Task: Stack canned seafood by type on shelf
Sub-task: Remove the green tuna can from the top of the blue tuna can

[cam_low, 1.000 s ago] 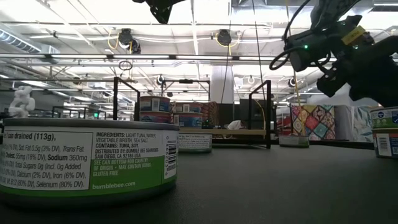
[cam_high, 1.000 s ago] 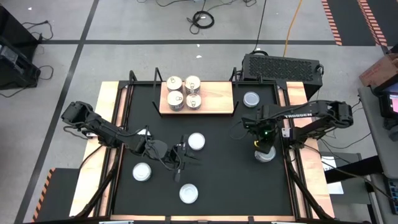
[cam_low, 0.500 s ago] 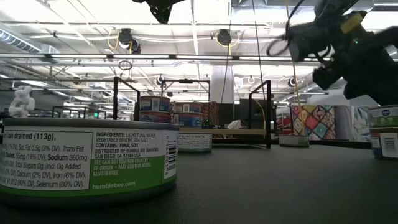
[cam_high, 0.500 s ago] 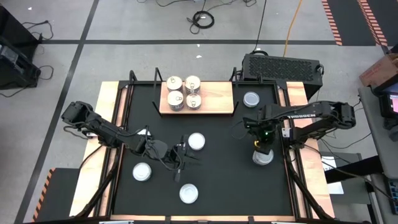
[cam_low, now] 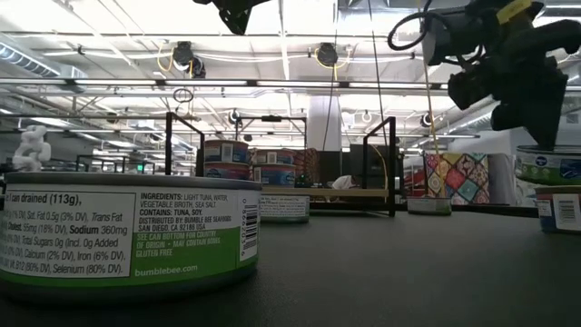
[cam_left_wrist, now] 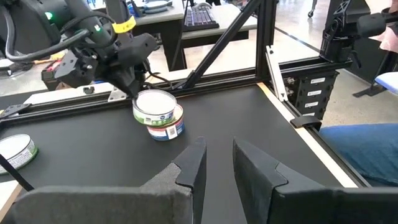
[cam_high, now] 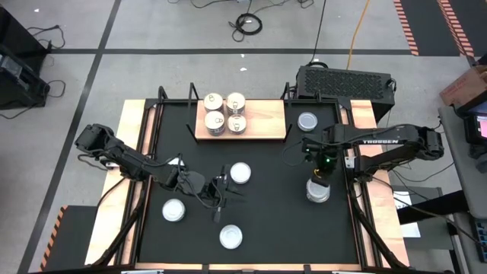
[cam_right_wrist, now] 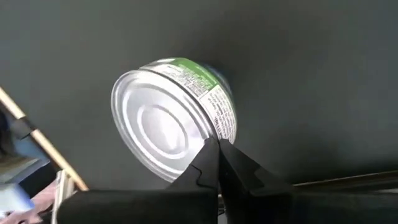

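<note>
The shelf (cam_high: 259,119) is a light wooden board at the table's far edge, with several tins (cam_high: 225,112) standing on its left half. My right gripper (cam_high: 320,177) is near the table's right edge, shut on a silvery-topped, green-labelled tin (cam_right_wrist: 171,124). That tin (cam_low: 549,166) hangs just above a second tin (cam_low: 558,208) standing on the table. My left gripper (cam_left_wrist: 217,163) is open and hovers near mid-table, beside a white-topped tin (cam_high: 240,173). My right gripper pinches the held tin by the rim of its top (cam_right_wrist: 202,144) between its two fingers, reaching down from above. The tin (cam_left_wrist: 155,104) is lifted clear and slightly tilted, right over the lower tin (cam_left_wrist: 168,129).
Loose tins stand on the black table: one at the far right (cam_high: 307,121), one near left (cam_high: 173,210), one at the near edge (cam_high: 230,237), filling the low view's left (cam_low: 127,232). Black rods (cam_high: 163,97) rise at the shelf's ends. The shelf's right half is bare.
My right gripper has risen and drifted slightly toward the table's left, staying shut. The tin it holds has come up off the tin beneath, and a gap now shows between them. The lower tin has shifted slightly toward the table's left.
</note>
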{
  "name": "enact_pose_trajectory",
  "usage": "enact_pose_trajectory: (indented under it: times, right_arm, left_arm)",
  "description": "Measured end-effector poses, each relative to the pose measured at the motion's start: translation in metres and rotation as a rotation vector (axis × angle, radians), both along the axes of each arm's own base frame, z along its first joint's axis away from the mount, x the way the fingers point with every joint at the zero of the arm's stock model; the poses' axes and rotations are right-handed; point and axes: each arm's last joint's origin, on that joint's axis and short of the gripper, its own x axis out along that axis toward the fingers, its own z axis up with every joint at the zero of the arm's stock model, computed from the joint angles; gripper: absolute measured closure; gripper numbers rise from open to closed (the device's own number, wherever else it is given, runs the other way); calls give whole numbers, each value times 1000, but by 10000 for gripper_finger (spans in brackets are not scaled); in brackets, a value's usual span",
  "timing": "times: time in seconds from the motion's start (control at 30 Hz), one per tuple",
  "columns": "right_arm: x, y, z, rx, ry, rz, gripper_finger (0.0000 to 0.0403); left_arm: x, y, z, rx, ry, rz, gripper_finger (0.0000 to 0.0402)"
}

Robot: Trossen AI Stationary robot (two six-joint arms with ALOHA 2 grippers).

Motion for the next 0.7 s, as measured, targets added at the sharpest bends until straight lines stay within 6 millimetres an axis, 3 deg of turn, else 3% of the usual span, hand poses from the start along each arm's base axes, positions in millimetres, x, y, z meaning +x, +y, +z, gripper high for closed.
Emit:
enact_pose_trajectory:
  times: [0.23, 0.7]
  right_arm:
    - [0, -3, -1, -110, 24, -12, 402]
    - [-3, -3, -1, -107, 66, -49, 403]
  left_arm:
    - [0, 0, 0, 0, 0, 0, 320]
    - [0, 0, 0, 0, 0, 0, 320]
